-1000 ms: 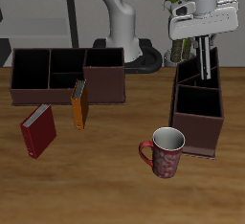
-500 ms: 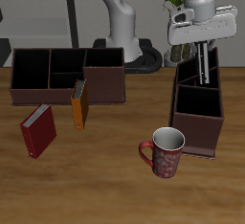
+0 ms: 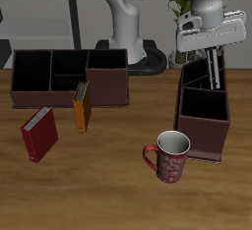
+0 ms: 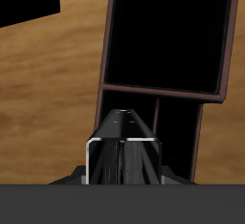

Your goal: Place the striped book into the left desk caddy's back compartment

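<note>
Upright, thin striped book (image 3: 213,70) pinched by gripper (image 3: 211,49) above slanted back compartment (image 3: 204,78)

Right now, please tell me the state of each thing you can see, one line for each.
gripper: shut on the striped book, above the back compartment.
striped book: held upright, lower end in the back compartment.
left desk caddy: upright, front section empty.
wide organiser: upright, sections look empty.
red book: standing upright on the table.
orange book: standing upright.
mug: upright, empty.
</note>
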